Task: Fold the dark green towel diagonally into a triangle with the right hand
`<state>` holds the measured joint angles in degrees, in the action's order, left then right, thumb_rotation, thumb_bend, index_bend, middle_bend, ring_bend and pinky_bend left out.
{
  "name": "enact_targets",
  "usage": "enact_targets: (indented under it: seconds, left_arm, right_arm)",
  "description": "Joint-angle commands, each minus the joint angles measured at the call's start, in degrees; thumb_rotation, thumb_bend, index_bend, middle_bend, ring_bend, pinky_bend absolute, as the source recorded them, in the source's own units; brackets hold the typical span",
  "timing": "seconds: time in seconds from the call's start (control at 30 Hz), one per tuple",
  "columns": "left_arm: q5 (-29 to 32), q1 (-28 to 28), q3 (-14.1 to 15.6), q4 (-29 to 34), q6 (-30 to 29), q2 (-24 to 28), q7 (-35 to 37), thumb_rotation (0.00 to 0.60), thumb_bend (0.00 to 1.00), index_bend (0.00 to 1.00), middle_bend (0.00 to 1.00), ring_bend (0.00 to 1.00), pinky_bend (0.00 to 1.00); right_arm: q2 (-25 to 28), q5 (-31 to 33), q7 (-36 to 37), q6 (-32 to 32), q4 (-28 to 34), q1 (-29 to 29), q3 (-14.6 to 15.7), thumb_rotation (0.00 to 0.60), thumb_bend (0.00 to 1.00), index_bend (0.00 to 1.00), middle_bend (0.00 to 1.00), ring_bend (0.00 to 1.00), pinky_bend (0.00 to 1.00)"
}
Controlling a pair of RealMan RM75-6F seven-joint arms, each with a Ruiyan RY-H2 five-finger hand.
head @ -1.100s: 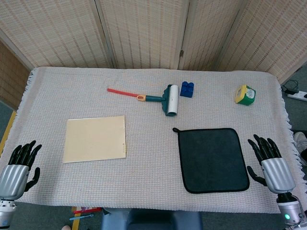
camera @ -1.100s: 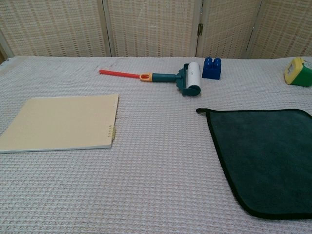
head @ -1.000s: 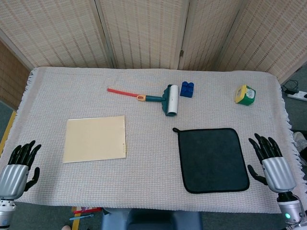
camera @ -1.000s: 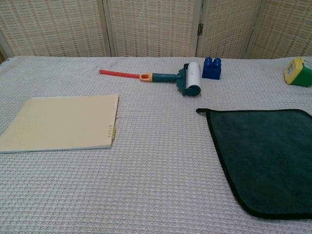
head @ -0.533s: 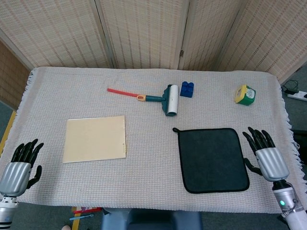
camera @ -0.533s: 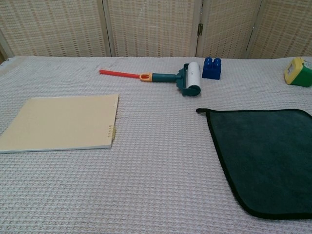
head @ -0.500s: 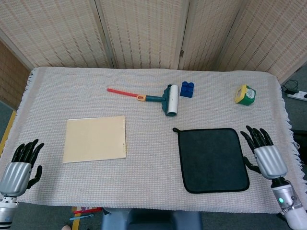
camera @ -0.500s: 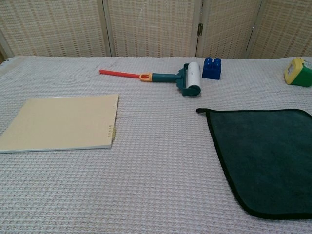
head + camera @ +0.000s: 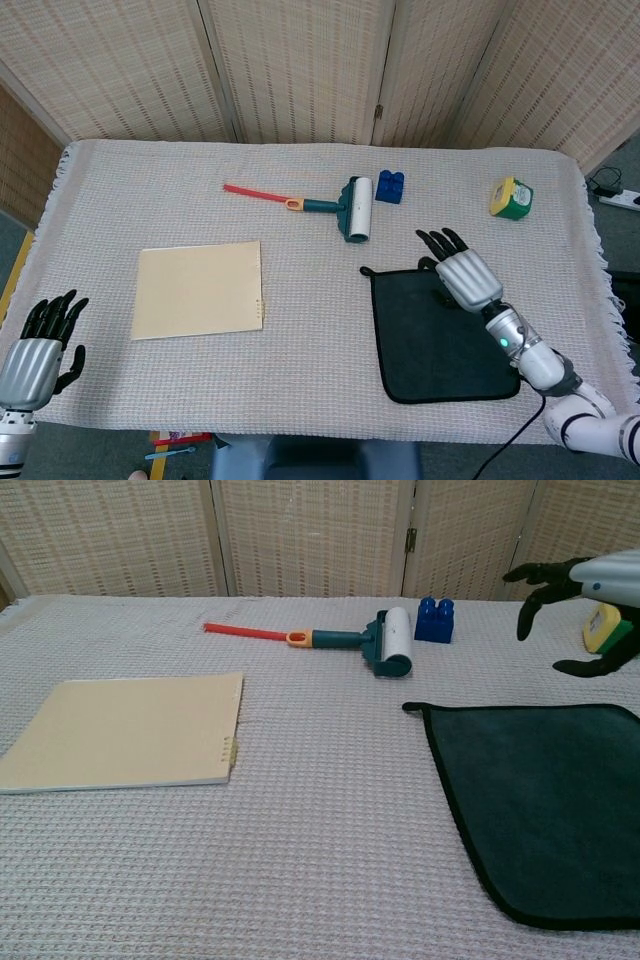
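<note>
One wide worktop (image 9: pixel 300 200), covered in pale woven cloth, fills both views. On it the dark green towel (image 9: pixel 443 335) lies flat and square in the lower right of the head view, its hanging loop at the upper-left corner. At centre left is a cream notebook (image 9: pixel 199 289); a lint roller (image 9: pixel 340 207) with a red handle, a blue block (image 9: pixel 390 186) and a small yellow-green object (image 9: pixel 511 198) sit along the upper part of the frame.

The right hand (image 9: pixel 458 272) hovers above the towel's upper edge, right of the loop, fingers apart and holding nothing (in the chest view it hangs clear of the cloth at upper right). The left hand (image 9: pixel 38 345) is at the lower left edge, fingers spread, idle.

To fold well, I would pinch one corner only, taking a single layer of towel, lift it just enough to clear, then carry it across to the opposite corner so the edges meet. Dragging could likely skew the crease.
</note>
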<state>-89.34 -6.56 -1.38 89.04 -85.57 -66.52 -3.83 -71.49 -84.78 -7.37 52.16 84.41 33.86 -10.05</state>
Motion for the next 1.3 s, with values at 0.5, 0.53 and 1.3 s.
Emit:
enact_targets:
  seconds: [0.5, 0.53, 1.3]
  left_arm:
    - [0.4, 0.0, -0.1, -0.3, 0.1, 0.7, 2.0, 0.600, 0.66, 0.04, 0.03, 0.00, 0.00]
    - [0.6, -0.1, -0.2, -0.4, 0.2, 0.7, 2.2, 0.600, 0.66, 0.04, 0.03, 0.00, 0.00]
    - [2.1, -0.3, -1.0, -1.7, 0.6, 0.8, 3.5, 0.600, 0.66, 0.02, 0.03, 0.00, 0.00]
  right_arm:
    - [-16.7, 7.4, -4.5, -12.1, -18.1, 11.7, -0.2, 0.573, 0.43, 0.38, 0.00, 0.00, 0.00]
    - [-17.2, 7.6, -4.5, -12.5, -18.9, 12.1, 0.0, 0.572, 0.43, 0.38, 0.00, 0.00, 0.00]
    - [-26.2, 6.6, 0.9, -15.7, -32.1, 18.2, 1.9, 0.572, 0.43, 0.38, 0.00, 0.00, 0.00]
